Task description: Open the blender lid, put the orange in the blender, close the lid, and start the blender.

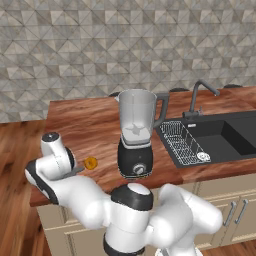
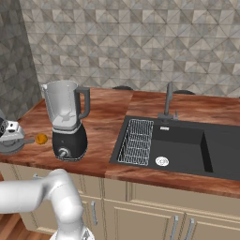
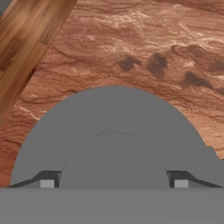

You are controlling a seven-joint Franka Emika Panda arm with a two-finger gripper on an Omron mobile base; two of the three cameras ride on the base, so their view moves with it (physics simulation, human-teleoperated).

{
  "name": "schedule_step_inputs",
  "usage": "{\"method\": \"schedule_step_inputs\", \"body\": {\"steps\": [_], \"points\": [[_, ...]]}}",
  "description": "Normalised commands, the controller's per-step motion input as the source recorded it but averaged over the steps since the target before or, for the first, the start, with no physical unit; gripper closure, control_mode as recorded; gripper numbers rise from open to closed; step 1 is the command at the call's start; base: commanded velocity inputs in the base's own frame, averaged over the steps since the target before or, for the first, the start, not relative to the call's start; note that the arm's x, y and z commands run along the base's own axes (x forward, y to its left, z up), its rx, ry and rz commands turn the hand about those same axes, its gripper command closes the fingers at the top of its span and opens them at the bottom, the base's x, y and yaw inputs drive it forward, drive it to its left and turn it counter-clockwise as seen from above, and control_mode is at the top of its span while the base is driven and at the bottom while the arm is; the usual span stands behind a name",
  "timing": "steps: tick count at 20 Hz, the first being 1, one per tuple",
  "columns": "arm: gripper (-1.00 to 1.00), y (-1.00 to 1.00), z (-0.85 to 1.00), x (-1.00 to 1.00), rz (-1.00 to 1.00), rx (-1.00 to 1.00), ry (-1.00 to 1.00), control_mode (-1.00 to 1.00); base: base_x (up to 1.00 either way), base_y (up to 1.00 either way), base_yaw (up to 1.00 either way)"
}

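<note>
The blender [image 1: 136, 135] [image 2: 67, 119] stands on the wooden counter with its clear jar open at the top. The orange [image 1: 90, 163] [image 2: 41, 138] lies on the counter just left of the black base. Further left, the blender lid [image 3: 113, 131] [image 2: 12, 146] [image 1: 78, 170], a dark grey disc, sits low over the counter near its left end. My gripper [image 3: 113, 183] [image 2: 10, 137] points down onto the lid, with a fingertip [image 3: 47, 183] on each side of the raised centre knob, shut on it. In the left base view my own wrist hides the fingers.
A black sink [image 1: 225, 135] [image 2: 187, 147] with a wire rack [image 1: 182, 141] [image 2: 137, 140] and a tap [image 1: 197, 97] [image 2: 168, 101] lies right of the blender. The counter's left edge [image 3: 41, 48] drops to the wood floor close to the lid. A tiled wall backs the counter.
</note>
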Motion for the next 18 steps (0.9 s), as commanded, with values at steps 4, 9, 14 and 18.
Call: {"method": "schedule_step_inputs", "body": {"steps": [4, 9, 14, 18], "points": [[-1.00, 0.00, -0.06, 0.00, 0.00, 0.00, 0.00, -1.00, 0.00, 0.00, 0.00], [-1.00, -0.03, 0.02, -0.02, 0.00, 0.01, 0.00, -1.00, 0.00, 0.00, 0.00], [-1.00, -0.32, 0.44, -0.17, 0.00, 0.08, 0.00, -1.00, 0.00, 0.00, 0.00], [-1.00, -0.39, 0.43, 0.00, -0.03, 0.08, 0.00, -1.00, 0.00, 0.00, 0.00]]}}
